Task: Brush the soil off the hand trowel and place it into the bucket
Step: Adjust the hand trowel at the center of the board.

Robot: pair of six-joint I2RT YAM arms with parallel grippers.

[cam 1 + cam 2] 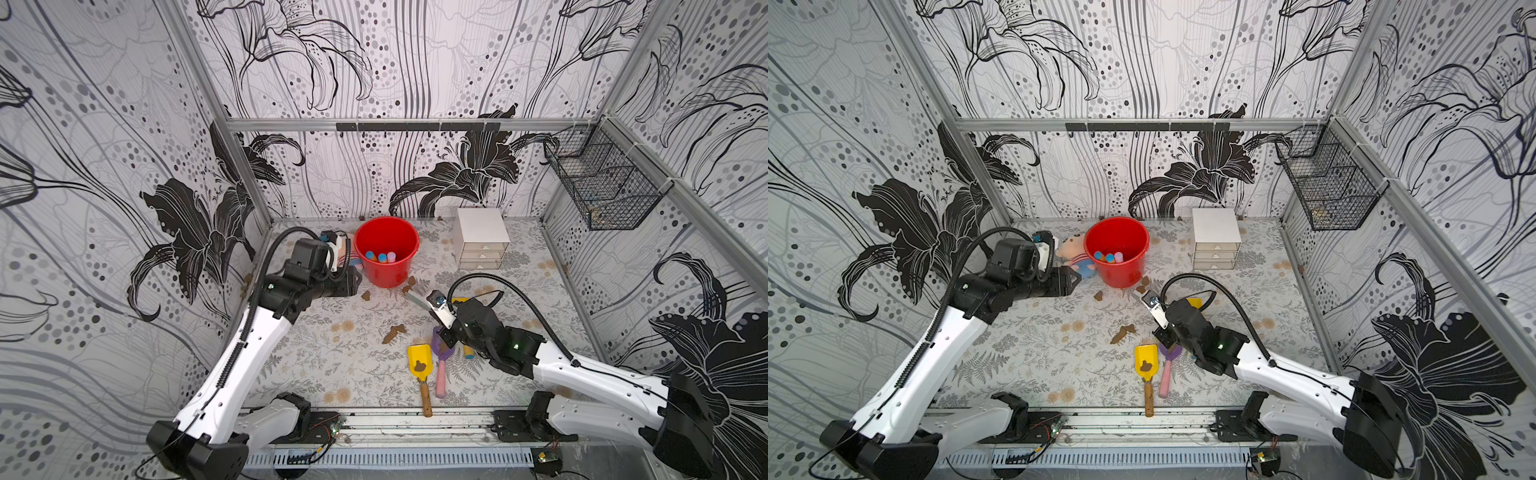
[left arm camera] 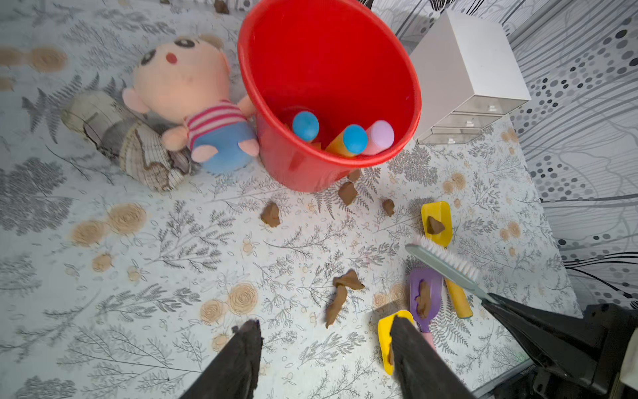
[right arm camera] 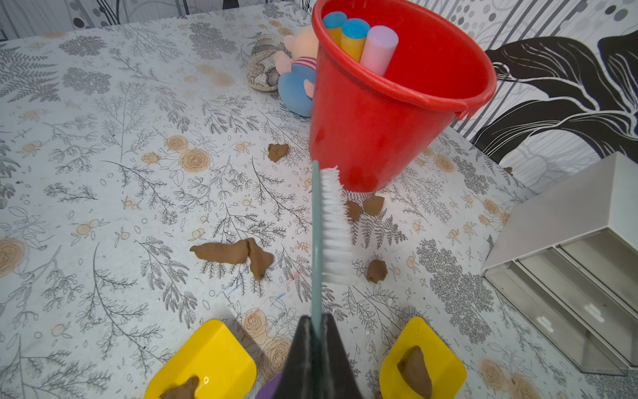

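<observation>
A bright-red bucket (image 1: 386, 276) blazes against a white bench (image 1: 324, 365) cover printed with grey ferns and tan roses. Dark-brown soil (image 1: 392, 333) clumps speckle the print and mark a yellow trowel (image 1: 419, 353) with a tan handle. The purple trowel (image 2: 435, 286) has a pink handle. The brush (image 3: 333, 224) shows white bristles on a grey-green spine. A peach-faced plush doll (image 2: 207, 117) wears red-and-white stripes over blue. Black lilies and grey dots fill the white wallpaper (image 1: 415, 62).

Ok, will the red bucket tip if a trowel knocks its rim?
Possibly: the bucket narrows toward its base and looks like light plastic. The handles leaning on one side may bias it. On the smooth tablecloth it might slide.
</observation>
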